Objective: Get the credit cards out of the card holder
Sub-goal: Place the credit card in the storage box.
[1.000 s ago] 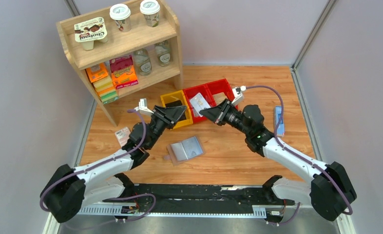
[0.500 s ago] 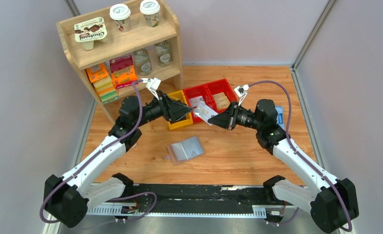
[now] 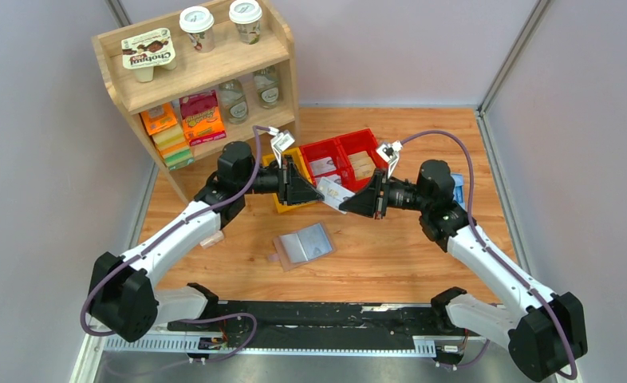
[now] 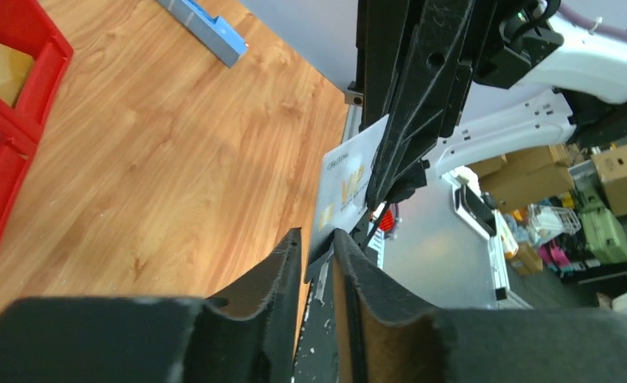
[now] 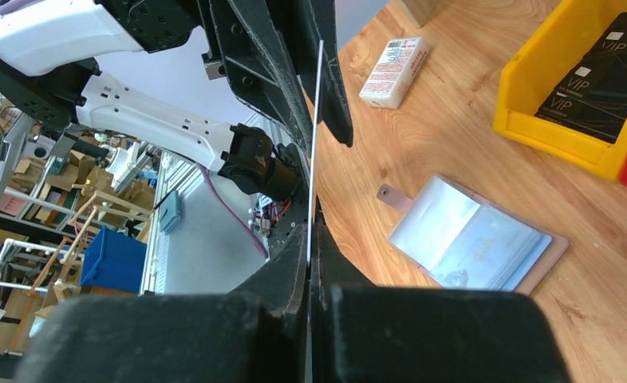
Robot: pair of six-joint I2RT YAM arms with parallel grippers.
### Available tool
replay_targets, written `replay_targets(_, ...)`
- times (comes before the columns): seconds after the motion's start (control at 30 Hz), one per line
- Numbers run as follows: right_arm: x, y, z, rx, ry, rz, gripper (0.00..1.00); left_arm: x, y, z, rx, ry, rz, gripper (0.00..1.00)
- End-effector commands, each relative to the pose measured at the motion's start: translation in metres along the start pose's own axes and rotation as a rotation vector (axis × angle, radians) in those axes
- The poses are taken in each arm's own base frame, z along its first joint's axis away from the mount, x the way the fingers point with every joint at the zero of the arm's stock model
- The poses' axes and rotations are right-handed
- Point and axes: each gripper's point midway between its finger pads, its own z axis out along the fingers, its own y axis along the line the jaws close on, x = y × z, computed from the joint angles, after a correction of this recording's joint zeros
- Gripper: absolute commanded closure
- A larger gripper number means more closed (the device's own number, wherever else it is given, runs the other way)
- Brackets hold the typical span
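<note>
The card holder (image 3: pixel 302 245) lies open on the wooden table, blue-grey pockets up, and also shows in the right wrist view (image 5: pixel 474 243). My right gripper (image 3: pixel 344 203) is shut on a white credit card (image 3: pixel 333 194) and holds it in the air above the table. That card appears edge-on in the right wrist view (image 5: pixel 317 144), rising from the right gripper (image 5: pixel 310 231). My left gripper (image 3: pixel 317 191) faces it. In the left wrist view the card (image 4: pixel 348 179) has its near corner between the slightly parted jaws of the left gripper (image 4: pixel 317 239).
A yellow bin (image 5: pixel 581 120) holds black cards (image 5: pixel 605 88); red bins (image 3: pixel 346 155) stand beside it. A pink-and-white packet (image 5: pixel 396 70) lies left of the holder. A narrow blue object (image 4: pixel 203 28) lies at the right. A wooden shelf (image 3: pixel 199 88) stands back left.
My right gripper has carried the card from over the red bin toward me. My left arm has swung up and to the right until its jaws meet the card.
</note>
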Motion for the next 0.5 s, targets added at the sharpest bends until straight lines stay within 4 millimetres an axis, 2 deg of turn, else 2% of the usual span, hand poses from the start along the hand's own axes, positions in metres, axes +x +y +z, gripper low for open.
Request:
replay_targets(0.0, -0.011, 0.009, 0.001, -0.038, -0.003, -0.058, 1.0, -0.013, -0.02, -0.001, 0.094, -0.003, 0.101, 0.83)
replay_targets(0.03, -0.01, 0.008, 0.001, -0.037, 0.0, -0.055, 1.0, -0.013, -0.02, -0.001, 0.093, -0.006, 0.1, 0.89)
replay_targets(0.07, -0.01, 0.007, 0.002, -0.035, 0.0, -0.052, 1.0, -0.013, -0.018, -0.001, 0.089, -0.007, 0.1, 1.0)
replay_targets(0.13, -0.009, 0.004, 0.002, -0.022, -0.002, -0.047, 1.0, -0.014, -0.014, -0.001, 0.068, -0.02, 0.095, 1.0)
replay_targets(0.17, -0.009, 0.001, 0.002, -0.006, -0.004, -0.038, 0.95, -0.016, -0.012, 0.0, 0.057, -0.034, 0.097, 1.0)
replay_targets(0.23, -0.012, -0.012, 0.002, 0.067, -0.023, -0.027, 0.81, -0.019, -0.005, 0.0, 0.026, -0.059, 0.086, 1.0)
replay_targets(0.33, -0.017, -0.037, -0.006, 0.215, -0.061, -0.005, 0.49, -0.023, 0.014, 0.001, -0.073, -0.109, 0.043, 1.0)
replay_targets(0.37, -0.016, -0.045, -0.01, 0.264, -0.067, 0.01, 0.42, -0.025, 0.02, 0.0, -0.1, -0.123, 0.033, 1.0)
replay_targets(0.47, -0.018, -0.065, -0.023, 0.387, -0.097, 0.035, 0.16, -0.027, 0.06, -0.003, -0.301, -0.19, -0.066, 1.0)
